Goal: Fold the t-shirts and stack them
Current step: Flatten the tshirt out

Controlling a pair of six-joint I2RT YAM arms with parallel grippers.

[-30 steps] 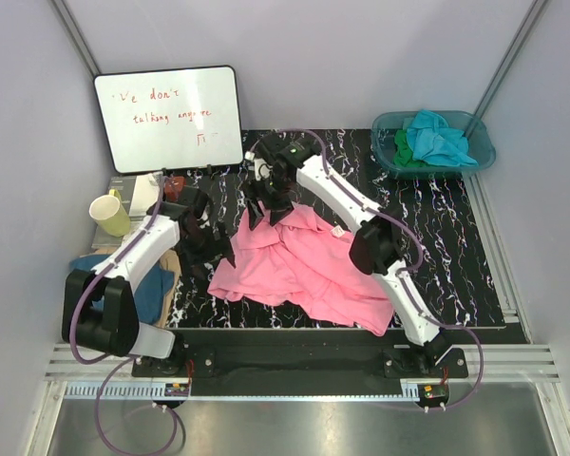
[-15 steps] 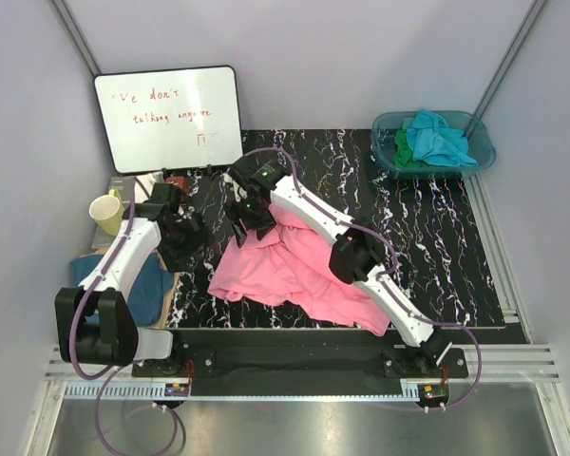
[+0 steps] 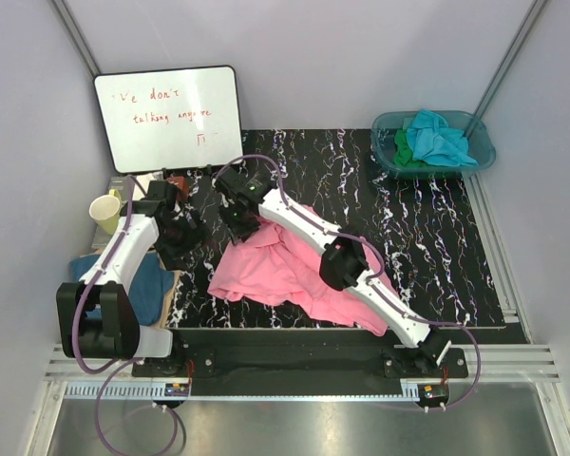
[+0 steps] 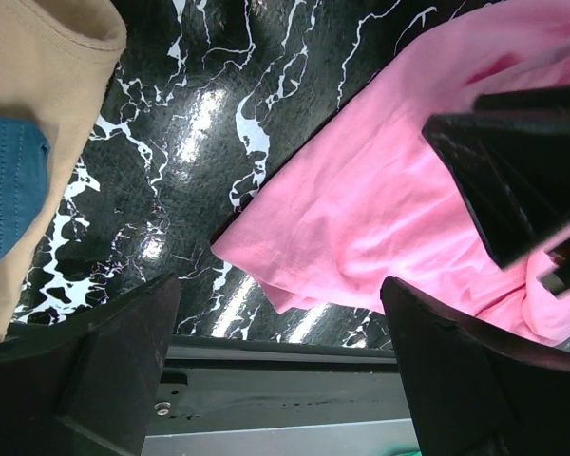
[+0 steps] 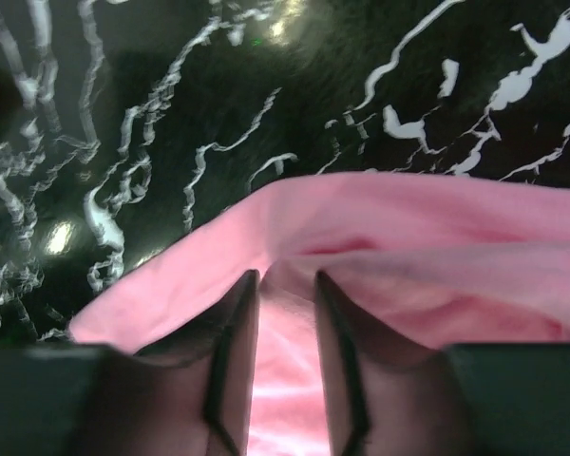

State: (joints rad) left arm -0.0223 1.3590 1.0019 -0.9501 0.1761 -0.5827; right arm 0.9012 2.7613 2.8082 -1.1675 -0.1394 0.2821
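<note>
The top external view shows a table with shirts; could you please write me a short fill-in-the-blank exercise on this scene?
1. The t-shirt lying crumpled on the table is ____.
2. The turquoise shirt and the green shirt lie in the teal ____.
3. The right gripper straddles a fold of the t-shirt, while the left gripper holds ____.
Missing words: pink; basin; nothing.

Whiteboard (image 3: 168, 118), yellow mug (image 3: 108, 215) — teal basin (image 3: 486, 150)
</note>
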